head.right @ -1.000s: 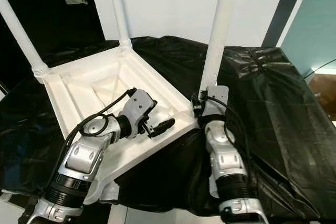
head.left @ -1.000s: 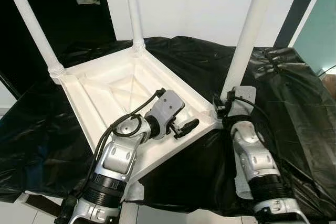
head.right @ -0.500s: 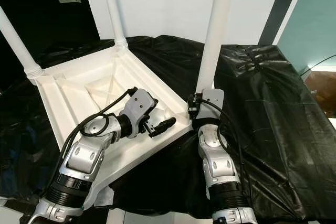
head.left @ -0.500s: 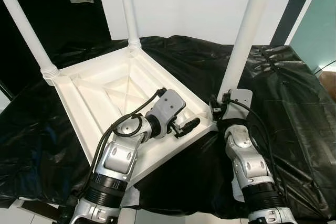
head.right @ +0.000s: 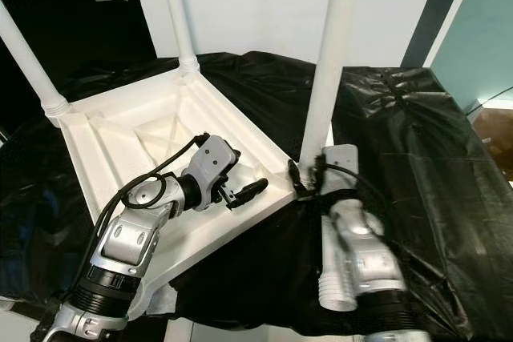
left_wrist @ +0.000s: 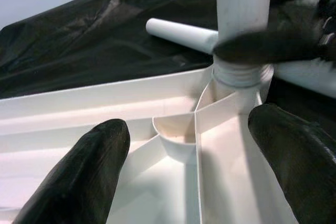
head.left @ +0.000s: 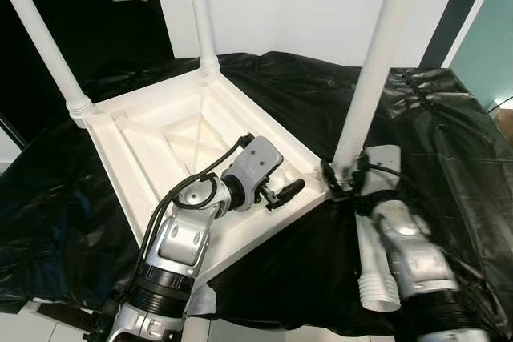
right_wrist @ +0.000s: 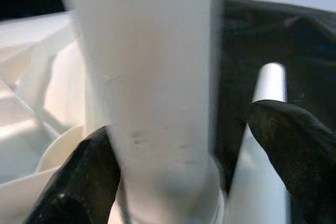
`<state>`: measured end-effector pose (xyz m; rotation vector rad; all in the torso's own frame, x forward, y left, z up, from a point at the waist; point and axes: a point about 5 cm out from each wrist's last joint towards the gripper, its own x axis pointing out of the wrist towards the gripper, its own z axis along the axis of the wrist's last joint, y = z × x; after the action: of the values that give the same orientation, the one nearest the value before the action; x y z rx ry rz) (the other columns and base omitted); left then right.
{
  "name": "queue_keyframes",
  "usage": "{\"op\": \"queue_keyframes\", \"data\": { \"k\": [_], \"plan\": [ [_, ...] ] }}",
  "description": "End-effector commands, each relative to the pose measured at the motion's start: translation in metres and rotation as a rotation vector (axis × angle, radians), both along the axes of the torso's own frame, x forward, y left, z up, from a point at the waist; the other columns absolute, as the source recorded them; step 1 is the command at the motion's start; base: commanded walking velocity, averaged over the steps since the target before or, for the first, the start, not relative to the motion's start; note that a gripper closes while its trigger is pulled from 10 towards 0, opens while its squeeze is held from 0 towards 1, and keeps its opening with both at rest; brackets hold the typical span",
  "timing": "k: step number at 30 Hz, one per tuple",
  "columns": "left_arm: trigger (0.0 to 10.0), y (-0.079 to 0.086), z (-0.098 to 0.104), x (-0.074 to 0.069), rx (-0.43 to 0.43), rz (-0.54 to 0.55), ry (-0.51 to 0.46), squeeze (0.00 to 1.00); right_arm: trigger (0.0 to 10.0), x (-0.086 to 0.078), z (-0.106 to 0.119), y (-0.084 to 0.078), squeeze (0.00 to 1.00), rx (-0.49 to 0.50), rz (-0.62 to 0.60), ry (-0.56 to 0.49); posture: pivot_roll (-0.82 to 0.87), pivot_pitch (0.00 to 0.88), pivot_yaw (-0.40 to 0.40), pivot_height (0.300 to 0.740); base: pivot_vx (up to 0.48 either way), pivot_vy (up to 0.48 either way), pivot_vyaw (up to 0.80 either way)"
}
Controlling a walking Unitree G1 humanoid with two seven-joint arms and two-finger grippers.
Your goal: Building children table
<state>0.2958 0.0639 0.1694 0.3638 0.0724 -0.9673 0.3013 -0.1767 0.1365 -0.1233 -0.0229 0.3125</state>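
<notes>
Bright, even indoor light; right wrist view blurred, close-up

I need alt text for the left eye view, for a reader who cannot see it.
The right claw sits around the base of an upright white table leg at the corner of an upside-down white table top on black plastic sheeting. The left claw rests open inside it.

The upturned tabletop [head.left: 168, 146] lies on the sheet [head.left: 449, 142] with three legs standing up from its corners: one at the far left [head.left: 48, 42], one behind [head.left: 202, 18], one at the right [head.left: 377, 70]. A loose leg [head.left: 377, 258] lies on the sheet just right of that corner. The left gripper [head.left: 282, 195] hangs over the tabletop's near right part (fingers apart); the right gripper [right_wrist: 173, 177] straddles the right leg's base.
</notes>
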Motion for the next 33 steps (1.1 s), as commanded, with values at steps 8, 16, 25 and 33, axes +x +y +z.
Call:
{"op": "queue_keyframes", "data": {
  "k": [8, 16, 25, 33],
  "plan": [
    [10.0, -0.007, -0.012, -0.005, -0.031, 0.088, -0.049, 0.0, 10.0, 0.009, 0.014, -0.014, 0.0, -0.046, 0.298, 0.016, -0.04, 0.0, 0.009, 0.74, 0.0, 0.0, 0.0],
    [10.0, -0.014, -0.017, -0.009, -0.096, 0.1, -0.062, 0.0, 10.0, 0.021, 0.016, -0.015, 0.0, -0.129, 0.397, 0.046, -0.03, 0.0, 0.01, 0.74, 0.0, 0.0, 0.0],
    [10.0, -0.024, -0.03, -0.019, -0.046, 0.01, -0.116, 0.0, 7.8, 0.035, 0.018, -0.005, 0.0, -0.186, 0.512, 0.063, -0.03, 0.0, 0.016, 0.74, 0.0, 0.0, 0.0],
    [10.0, -0.026, -0.033, -0.02, -0.016, -0.044, -0.135, 0.0, 0.0, 0.04, 0.014, -0.008, 0.0, -0.205, 0.544, 0.086, -0.03, 0.0, 0.013, 0.74, 0.0, 0.0, 0.0]
  ]
}}
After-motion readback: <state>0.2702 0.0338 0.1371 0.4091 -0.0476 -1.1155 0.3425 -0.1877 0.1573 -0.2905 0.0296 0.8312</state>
